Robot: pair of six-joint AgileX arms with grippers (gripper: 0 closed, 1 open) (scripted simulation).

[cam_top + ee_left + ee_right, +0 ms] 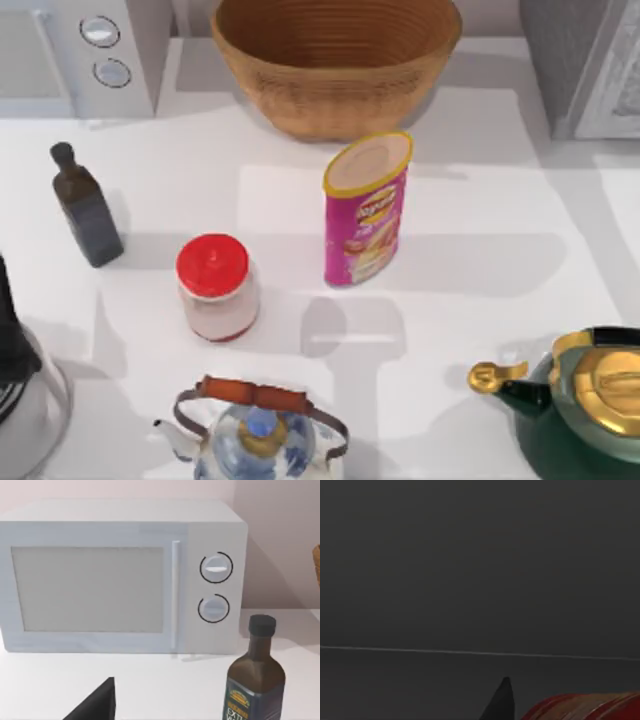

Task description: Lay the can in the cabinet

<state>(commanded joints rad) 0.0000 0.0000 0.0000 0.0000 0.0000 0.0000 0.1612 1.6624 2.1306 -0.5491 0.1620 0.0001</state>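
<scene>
The can (367,215), a red one, is at my right gripper inside the cabinet; a tall magenta-pink tube with a yellow rim and pale lid stands upright near the middle of the table, and nothing touches it. A corner of the grey cabinet (590,60) with its pale framed door shows at the far right. My left arm (12,340) sits at the table's left edge, far from the can. A black part of my left gripper (97,702) shows low in the left wrist view, facing the microwave. The right wrist view is dark.
A wicker basket (335,60) stands just behind the magenta-pink tube. The white microwave (80,50) (120,575) is at the far left, with a dark bottle (85,210) (255,680) before it. A red-lidded jar (215,285), a blue-white teapot (255,435) and a green-gold kettle (585,405) fill the front.
</scene>
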